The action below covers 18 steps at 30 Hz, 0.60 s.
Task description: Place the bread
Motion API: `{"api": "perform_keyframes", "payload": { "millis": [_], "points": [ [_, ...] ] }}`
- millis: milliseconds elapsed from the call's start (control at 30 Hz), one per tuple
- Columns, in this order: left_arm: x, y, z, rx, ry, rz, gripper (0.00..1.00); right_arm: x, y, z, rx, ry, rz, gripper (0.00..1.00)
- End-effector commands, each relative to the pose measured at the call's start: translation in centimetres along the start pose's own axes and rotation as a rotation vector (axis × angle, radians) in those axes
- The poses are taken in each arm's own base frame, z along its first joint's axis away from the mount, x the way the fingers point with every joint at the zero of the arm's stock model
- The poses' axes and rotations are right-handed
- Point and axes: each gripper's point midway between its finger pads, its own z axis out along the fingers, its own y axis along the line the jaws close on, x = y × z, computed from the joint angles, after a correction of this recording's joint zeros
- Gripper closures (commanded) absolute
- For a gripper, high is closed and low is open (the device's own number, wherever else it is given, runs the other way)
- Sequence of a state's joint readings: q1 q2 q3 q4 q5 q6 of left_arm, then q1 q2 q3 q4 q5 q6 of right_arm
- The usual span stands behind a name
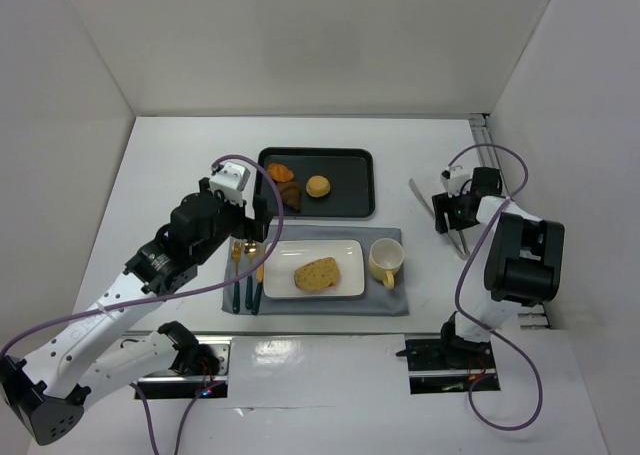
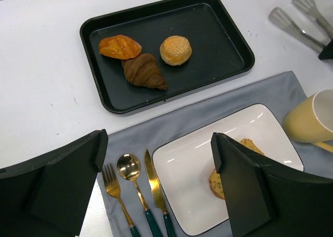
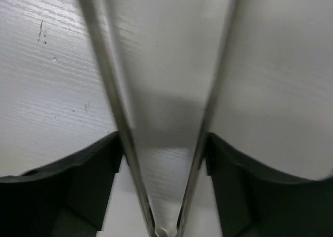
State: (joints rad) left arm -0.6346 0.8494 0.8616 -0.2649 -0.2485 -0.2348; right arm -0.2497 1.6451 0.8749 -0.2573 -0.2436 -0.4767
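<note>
**A:** Bread status?

**B:** The bread (image 1: 317,274) lies flat on the white plate (image 1: 285,255), near the plate's centre, mid-frame in the top view. Nothing grips it. I judge the placing done.

**A:** Around it?

**B:** A yellow cup (image 1: 386,261) stands just right of the plate and the cutlery (image 2: 128,166) lies just left, all on a grey mat (image 2: 171,122). The black tray (image 2: 208,34) above holds three pastries (image 2: 144,71).

**A:** Grippers?

**B:** The left gripper (image 2: 158,143) has its fingers wide apart and empty, over the mat between cutlery and plate. In its wrist view one finger hides part of the bread. The right gripper (image 3: 162,140), at the right of the top frame, has its fingers pressed against both arms of the tongs (image 3: 104,75), well apart from the plate.

**A:** Risks?

**B:** The left arm is the main one. A low or sideways pull-out could clip the plate rim or scatter the cutlery, and a jolted plate would slide the bread. Lift straight up first — then retreat. The tongs could also drag if the right arm moves.
</note>
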Motion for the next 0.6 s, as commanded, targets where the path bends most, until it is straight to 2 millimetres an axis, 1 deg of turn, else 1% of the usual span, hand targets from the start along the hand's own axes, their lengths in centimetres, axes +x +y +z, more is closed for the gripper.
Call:
{"api": "perform_keyframes", "payload": {
  "millis": [0,33,67,133,167,200,267,300,367,400,433,500,533,567],
  "points": [
    [-1.2,-0.2,0.1,0.014,-0.046,0.004,0.00,-0.5,-0.8,-0.6,-0.009,-0.012,0.010,0.22],
    [-1.2,-0.2,0.1,0.014,-0.046,0.004,0.00,-0.5,-0.8,-0.6,-0.009,-0.012,0.010,0.20],
    [-1.2,-0.2,0.1,0.014,-0.046,0.004,0.00,-0.5,-1.0,-1.2,-0.018,-0.021,0.027,0.01],
    [-1.2,-0.2,0.1,0.014,-0.046,0.004,0.00,-0.9,-0.9,-2.1,-0.044,-0.050,0.030,0.00],
    [-1.2,-0.2,0.1,0.014,-0.046,0.004,0.00,-1.1,-1.2,-3.3,-0.040,-0.068,0.033,0.00],
    [-1.2,-0.2,0.1,0.014,-0.046,0.004,0.00,-1.7,-1.1,-4.1,-0.055,-0.097,0.037,0.00],
    [-1.2,-0.2,0.1,0.014,-0.046,0.004,0.00,-2.1,-1.3,-5.7,-0.052,-0.112,0.049,0.00],
    [-1.2,-0.4,0.1,0.024,-0.044,0.004,0.00,-3.2,-1.5,-7.1,-0.032,-0.148,0.034,0.00],
    [-1.2,-0.4,0.1,0.025,-0.044,0.004,0.00,-4.1,-1.2,-8.6,-0.025,-0.181,0.036,0.00],
    [-1.2,-0.4,0.1,0.025,-0.044,0.004,0.00,-5.1,-1.1,-9.9,-0.013,-0.226,0.026,0.00],
    [-1.2,-0.4,0.1,0.025,-0.044,0.004,0.00,-5.5,-0.9,-10.6,-0.006,-0.246,0.055,0.00],
    [-1.2,-0.4,0.1,0.025,-0.044,0.004,0.00,-6.4,-0.1,-12.2,-0.016,-0.307,0.027,0.00],
    [-0.9,-0.6,0.3,0.034,-0.034,0.006,0.00,-6.7,0.7,-12.7,-0.047,-0.334,0.020,0.00],
    [-0.9,-0.6,0.3,0.034,-0.034,0.006,0.00,-7.0,0.9,-13.1,-0.048,-0.361,0.024,0.00]
  ]
}}
